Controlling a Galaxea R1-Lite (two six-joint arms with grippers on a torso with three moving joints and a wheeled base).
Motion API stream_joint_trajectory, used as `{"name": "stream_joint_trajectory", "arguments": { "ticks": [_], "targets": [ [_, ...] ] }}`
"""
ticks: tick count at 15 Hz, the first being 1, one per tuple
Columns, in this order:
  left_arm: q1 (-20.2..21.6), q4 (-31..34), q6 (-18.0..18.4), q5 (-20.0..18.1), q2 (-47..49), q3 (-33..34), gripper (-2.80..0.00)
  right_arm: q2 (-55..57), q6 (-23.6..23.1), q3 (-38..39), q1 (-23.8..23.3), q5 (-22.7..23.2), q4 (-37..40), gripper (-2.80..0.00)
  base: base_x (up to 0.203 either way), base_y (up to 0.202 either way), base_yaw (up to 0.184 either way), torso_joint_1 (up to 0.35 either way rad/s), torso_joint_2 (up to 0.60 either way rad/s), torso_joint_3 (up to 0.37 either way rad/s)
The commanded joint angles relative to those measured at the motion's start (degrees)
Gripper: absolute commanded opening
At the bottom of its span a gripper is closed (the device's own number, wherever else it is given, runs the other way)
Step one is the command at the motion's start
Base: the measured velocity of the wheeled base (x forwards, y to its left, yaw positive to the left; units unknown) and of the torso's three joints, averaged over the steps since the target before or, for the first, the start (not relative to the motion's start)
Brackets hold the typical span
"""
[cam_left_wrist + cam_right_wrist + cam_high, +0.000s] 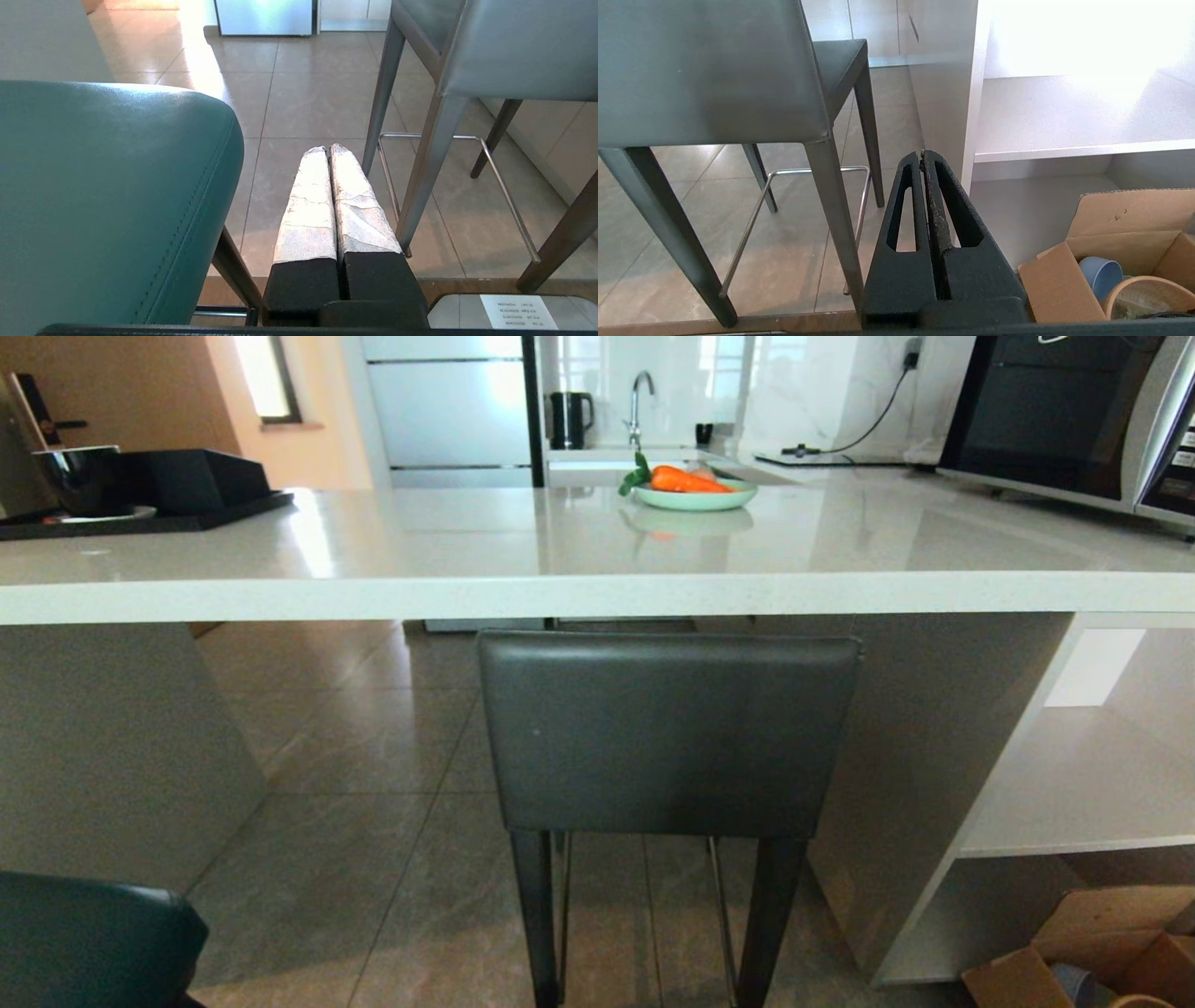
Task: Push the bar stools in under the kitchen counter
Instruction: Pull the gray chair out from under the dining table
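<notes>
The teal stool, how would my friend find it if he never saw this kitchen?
Start at the long white kitchen counter. A dark grey stool with a square back stands in the open space below it. The teal stool is nearer the robot, off to the left, and is the only blue-green seat with a rounded edge.

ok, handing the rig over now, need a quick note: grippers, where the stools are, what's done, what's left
Left gripper: shut, empty, low between the two stools.
Right gripper: shut, empty, low beside the grey stool's right legs, near the open shelving.
Grey stool: square to the kitchen counter, its seat running in under the slab and its backrest just below the slab's front edge.
Teal stool: at the robot's near left, well out from the counter.
Done: grey stool looks about in, nothing touching it.
Left: push the teal stool under; nudge the grey one if it needs more.
</notes>
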Motion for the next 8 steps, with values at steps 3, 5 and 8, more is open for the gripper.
{"name": "stream_joint_trajectory", "arguments": {
  "ticks": [3,5,8],
  "targets": [
    [0.0,0.0,0.0,0.0,-0.1,0.0,-2.80,0.1,0.0,1.7,0.0,0.0,0.0,-2.80,0.000,0.000,0.000,0.000,0.00,0.000],
    [0.0,0.0,0.0,0.0,-0.1,0.0,-2.80,0.1,0.0,1.7,0.0,0.0,-0.1,-2.80,0.000,0.000,0.000,0.000,0.00,0.000],
    [0.0,0.0,0.0,0.0,-0.1,0.0,-2.80,0.1,-0.1,1.7,0.0,0.0,-0.1,-2.80,0.000,0.000,0.000,0.000,0.00,0.000]
  ]
}}
